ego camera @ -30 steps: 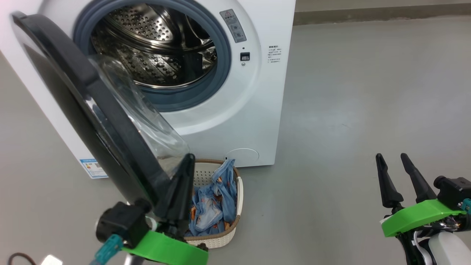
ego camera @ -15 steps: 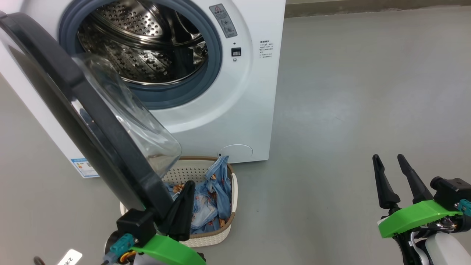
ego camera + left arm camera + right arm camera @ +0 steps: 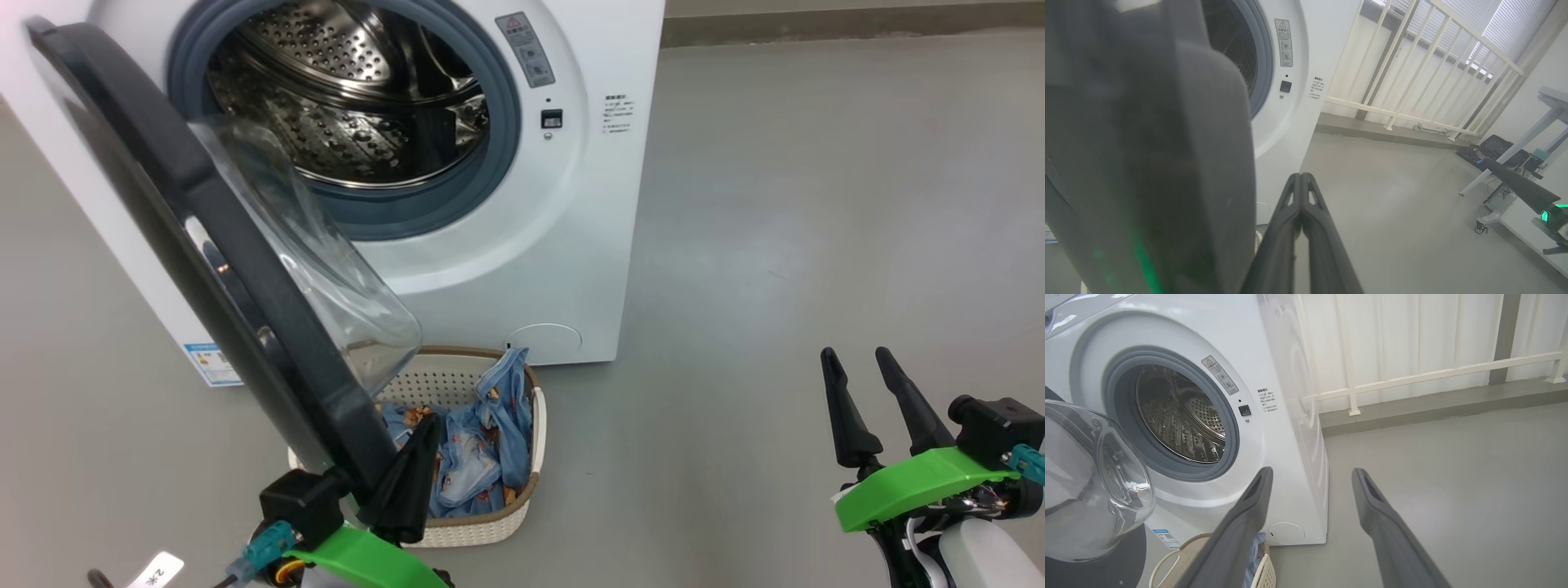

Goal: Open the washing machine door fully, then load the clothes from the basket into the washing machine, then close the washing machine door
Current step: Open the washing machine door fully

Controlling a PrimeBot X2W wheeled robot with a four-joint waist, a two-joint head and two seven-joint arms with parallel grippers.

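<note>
door [image 3: 269,310] seemingly against left tool [image 3: 424,434]

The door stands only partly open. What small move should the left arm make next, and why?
Probably push the washing machine door further open with the shut left end effector, which sits at its lower edge. The door hangs over part of the basket, covering some of the clothes.
</note>
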